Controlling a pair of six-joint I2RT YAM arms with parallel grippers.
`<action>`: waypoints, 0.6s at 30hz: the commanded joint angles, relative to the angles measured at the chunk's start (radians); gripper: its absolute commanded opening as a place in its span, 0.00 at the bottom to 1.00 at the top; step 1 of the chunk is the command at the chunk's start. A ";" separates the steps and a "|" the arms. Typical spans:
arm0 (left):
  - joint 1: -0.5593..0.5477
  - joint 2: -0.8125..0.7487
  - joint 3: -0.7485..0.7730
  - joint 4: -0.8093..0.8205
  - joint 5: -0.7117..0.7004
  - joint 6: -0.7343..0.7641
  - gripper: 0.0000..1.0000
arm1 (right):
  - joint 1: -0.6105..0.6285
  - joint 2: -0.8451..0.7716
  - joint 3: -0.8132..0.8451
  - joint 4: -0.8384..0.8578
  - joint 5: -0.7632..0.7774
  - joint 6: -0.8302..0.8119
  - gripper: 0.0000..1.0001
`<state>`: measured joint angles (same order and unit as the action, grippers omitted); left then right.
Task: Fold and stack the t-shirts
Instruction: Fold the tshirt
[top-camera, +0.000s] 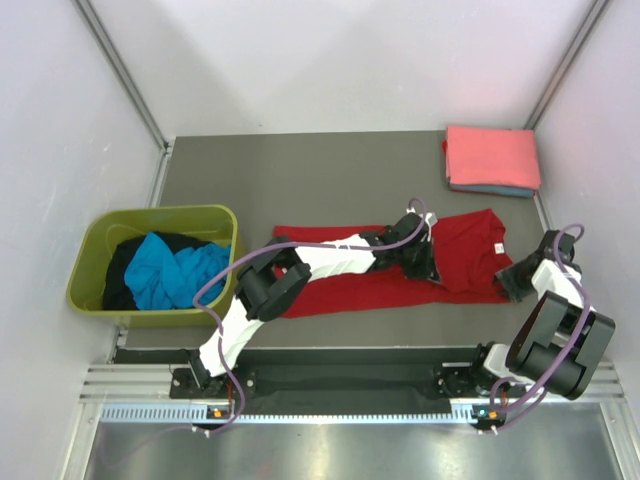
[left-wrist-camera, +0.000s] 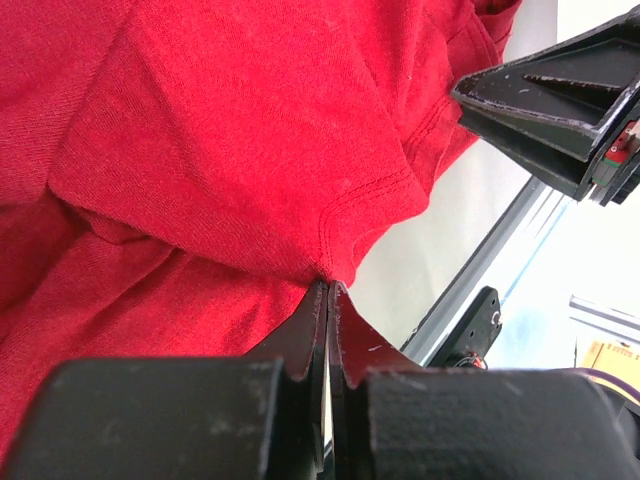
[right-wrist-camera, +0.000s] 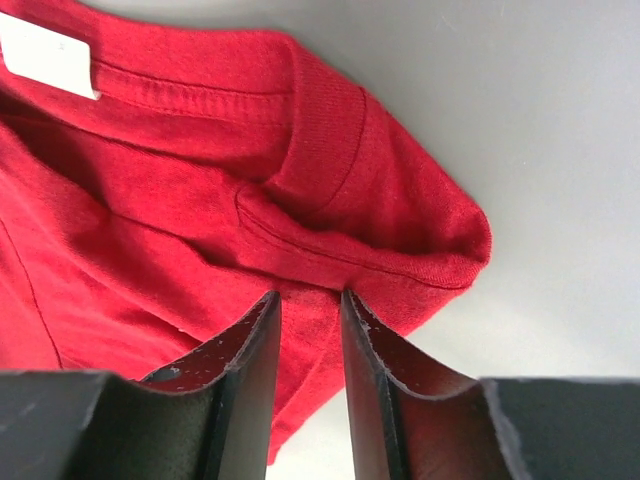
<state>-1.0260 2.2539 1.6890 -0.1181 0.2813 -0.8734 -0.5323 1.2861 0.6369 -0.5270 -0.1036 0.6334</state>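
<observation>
A bright red t-shirt (top-camera: 340, 290) lies spread across the grey table (top-camera: 330, 170), collar end to the right. My left gripper (top-camera: 420, 262) reaches over its middle and is shut on a hemmed edge of the red t-shirt (left-wrist-camera: 250, 130), with the fingertips (left-wrist-camera: 318, 300) pinching the cloth. My right gripper (top-camera: 515, 278) is at the shirt's right edge. In the right wrist view its jaws stand a narrow gap apart over the red cloth (right-wrist-camera: 150, 200) by the collar and its white label (right-wrist-camera: 50, 55). The right gripper (right-wrist-camera: 308, 300) pinches nothing that I can see.
A folded salmon-pink t-shirt (top-camera: 490, 155) lies on a blue one (top-camera: 505, 190) at the back right corner. An olive-green tub (top-camera: 150, 215) at the left holds a turquoise shirt (top-camera: 170, 265) and a black one (top-camera: 122, 270). The right gripper's fingers (left-wrist-camera: 560, 110) show in the left wrist view.
</observation>
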 joint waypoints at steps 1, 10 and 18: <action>0.007 -0.073 0.037 0.054 0.015 0.010 0.00 | -0.014 -0.002 -0.002 0.036 -0.010 0.014 0.31; 0.009 -0.068 0.038 0.060 0.027 0.005 0.00 | -0.014 -0.011 -0.026 0.061 -0.024 0.022 0.20; 0.009 -0.076 0.032 0.052 0.027 0.007 0.00 | -0.014 -0.050 0.000 0.053 -0.018 -0.001 0.00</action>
<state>-1.0195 2.2536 1.6890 -0.1127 0.2966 -0.8734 -0.5331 1.2823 0.6022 -0.4858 -0.1291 0.6483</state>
